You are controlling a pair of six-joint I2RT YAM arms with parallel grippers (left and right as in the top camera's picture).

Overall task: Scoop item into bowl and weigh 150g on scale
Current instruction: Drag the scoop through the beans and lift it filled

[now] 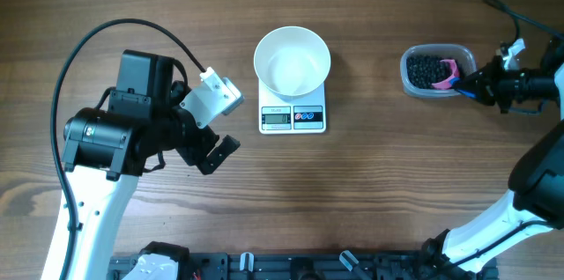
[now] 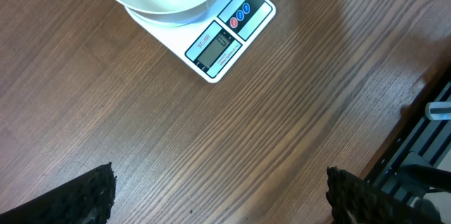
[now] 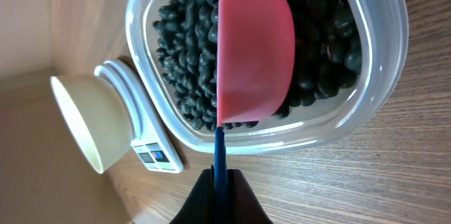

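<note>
Beans (image 3: 180, 62) beneath scoop (image 3: 254, 55) in right gripper (image 3: 220, 178)

The white scale (image 1: 293, 118) sits mid-bench (image 1: 370, 192), with the white bowl (image 1: 292, 62) parked on its far half and the display strip showing in front. Well off to the scale's right is a clear tub (image 1: 411, 84) of dark beans (image 1: 425, 70) with a pink scoop (image 1: 450, 72) in it. The right gripper (image 1: 471, 86) is at the tub's edge, probably clamped on the scoop's handle, hard to tell from up here. The left gripper (image 1: 214, 150) hangs left of the scale, jaws spread.
</note>
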